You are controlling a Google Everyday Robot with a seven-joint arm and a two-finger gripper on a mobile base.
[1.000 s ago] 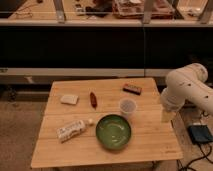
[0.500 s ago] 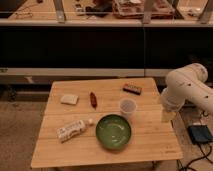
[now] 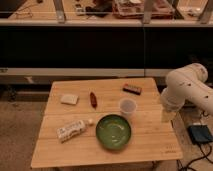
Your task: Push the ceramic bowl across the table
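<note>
The ceramic bowl (image 3: 113, 131), glossy green, wide and shallow, sits upright near the front middle of the light wooden slatted table (image 3: 150, 146). My white arm comes in from the right. Its gripper (image 3: 168, 114) hangs over the table's right edge, open with nothing in it. It is to the right of the bowl and a little farther back, well apart from it.
A small translucent white cup (image 3: 127, 107) stands just behind the bowl. A white bottle (image 3: 71, 130) lies to the bowl's left. Farther back are a white block (image 3: 69, 99), a reddish stick (image 3: 93, 99) and a dark bar (image 3: 132, 89). A dark box (image 3: 200, 134) with cables lies on the floor at right.
</note>
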